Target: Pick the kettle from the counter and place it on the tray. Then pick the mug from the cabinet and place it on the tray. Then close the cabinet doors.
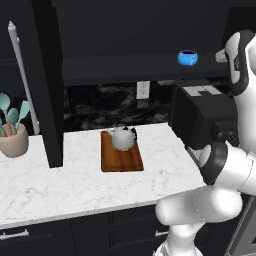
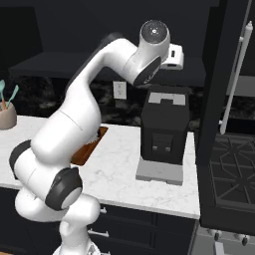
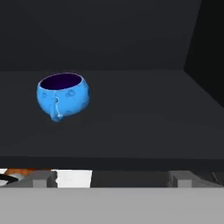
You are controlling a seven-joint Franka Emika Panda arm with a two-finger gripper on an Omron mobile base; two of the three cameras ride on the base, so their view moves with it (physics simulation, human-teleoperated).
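Currently: grey metallic dome kettle (image 1: 123,137) sits on reddish-brown wooden tray (image 1: 121,161); bright blue rounded mug (image 3: 63,96) upright on dark cabinet shelf (image 3: 144,122); gripper (image 3: 111,180) jaws apart, empty, short of mug.

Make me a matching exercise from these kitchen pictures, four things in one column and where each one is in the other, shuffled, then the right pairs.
Things:
1. kettle
2. mug
3. utensil pot
4. coffee machine

Places:
A. on the cabinet shelf
B. on the counter at its right end
C. on the tray
D. on the counter at its left end

Pairs: 1-C, 2-A, 3-D, 4-B
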